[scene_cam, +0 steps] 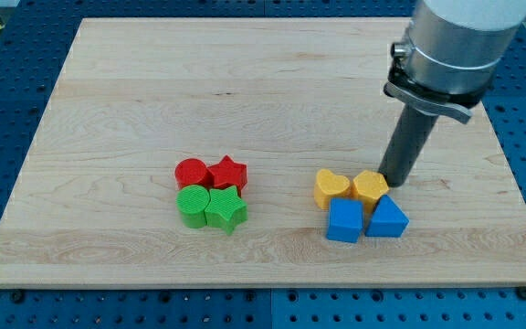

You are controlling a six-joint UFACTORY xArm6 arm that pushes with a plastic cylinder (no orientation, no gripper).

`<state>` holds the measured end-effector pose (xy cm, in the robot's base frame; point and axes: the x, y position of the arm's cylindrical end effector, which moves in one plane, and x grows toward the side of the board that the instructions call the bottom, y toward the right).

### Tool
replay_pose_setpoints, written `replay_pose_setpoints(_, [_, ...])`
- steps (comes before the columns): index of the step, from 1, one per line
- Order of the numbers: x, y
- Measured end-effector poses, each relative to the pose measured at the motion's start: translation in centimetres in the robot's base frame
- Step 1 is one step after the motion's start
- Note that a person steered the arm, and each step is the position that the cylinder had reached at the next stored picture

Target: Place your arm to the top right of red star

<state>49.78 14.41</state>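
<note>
The red star lies left of the board's middle, touching a red cylinder on its left. A green star sits just below it, with a green cylinder beside that. My tip rests on the board far to the right of the red star, at about its height. The tip touches or nearly touches the right side of a yellow hexagon block.
A yellow heart sits left of the yellow hexagon. A blue cube and a blue triangle block lie just below them. The wooden board lies on a blue perforated table.
</note>
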Motion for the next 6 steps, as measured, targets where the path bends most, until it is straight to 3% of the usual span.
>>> replay_pose_setpoints(3, [-2.8,-2.0])
replay_pose_setpoints(6, [-3.5,-13.1])
